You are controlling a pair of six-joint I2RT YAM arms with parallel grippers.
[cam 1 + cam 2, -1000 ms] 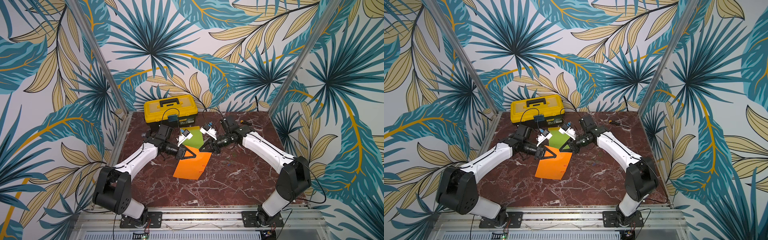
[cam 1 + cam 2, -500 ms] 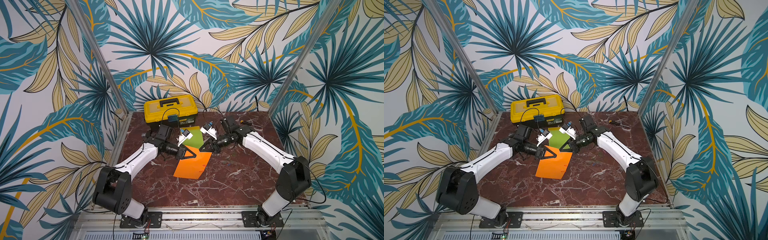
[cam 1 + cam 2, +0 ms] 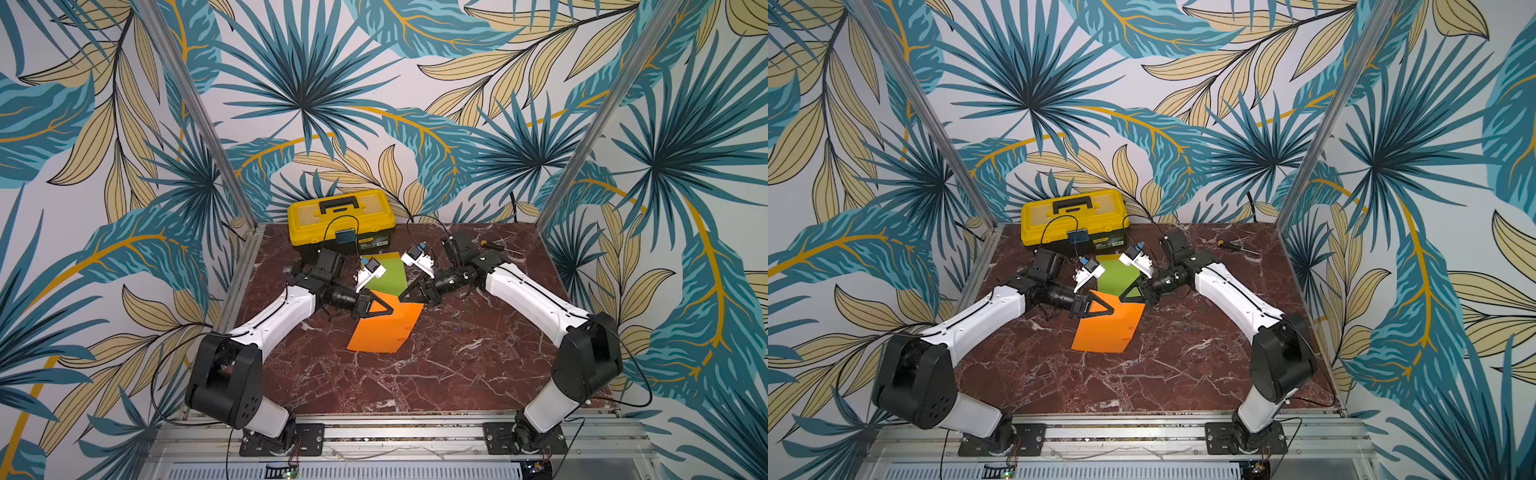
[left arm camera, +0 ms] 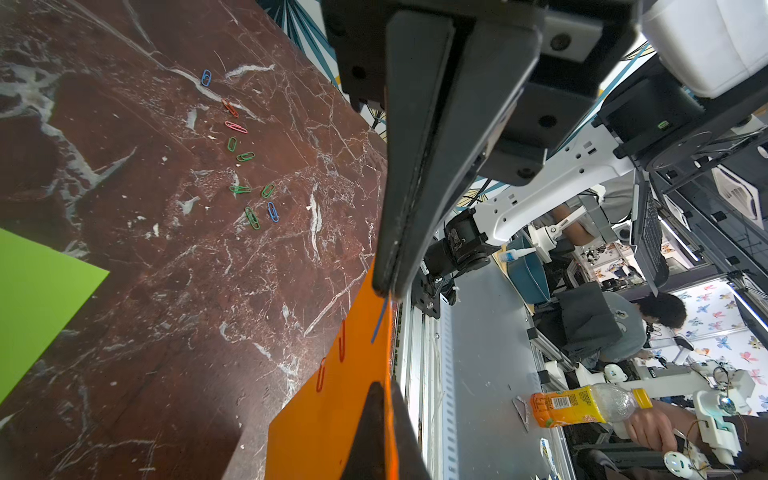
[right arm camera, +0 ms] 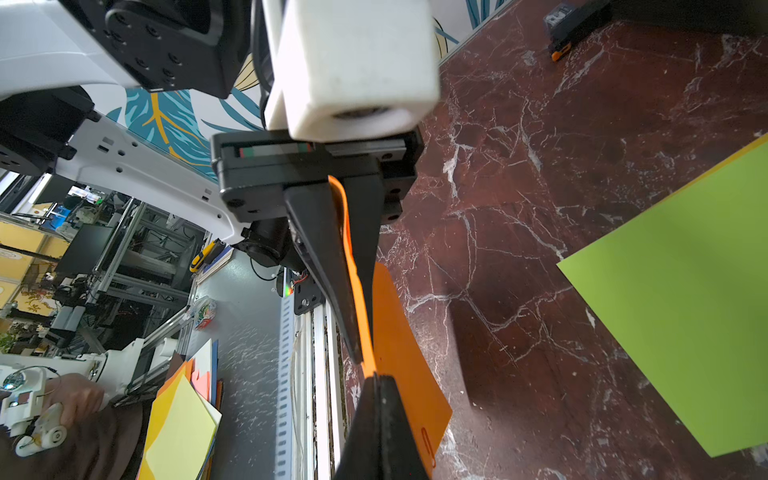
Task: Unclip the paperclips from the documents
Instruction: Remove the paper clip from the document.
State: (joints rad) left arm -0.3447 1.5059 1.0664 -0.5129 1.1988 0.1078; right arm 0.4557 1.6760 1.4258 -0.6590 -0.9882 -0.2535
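I have both arms meeting at the far corner of the orange sheet (image 3: 384, 332). That corner is lifted off the marble table (image 3: 415, 374), and the rest slopes down to the front. The left gripper (image 3: 391, 311) is clamped on the sheet's edge, and the right wrist view shows the paper pinched between its closed jaws. The right gripper (image 3: 400, 300) is closed too, tip to tip with the left. What I take for a blue paperclip (image 4: 379, 322), seen edge-on as a thin wire, sticks out from its tip.

I judge this to be the pull-off step: the left anchors, the right strips. Next I need a straight draw along the clip, away from the paper's edge, with the left holding firm so the sheet neither tears nor slides.

Two red paperclips (image 4: 341, 336) sit on the same sheet. Loose paperclips (image 4: 249, 187) lie scattered on the table, and the lime green sheet (image 3: 388, 276) lies flat behind.
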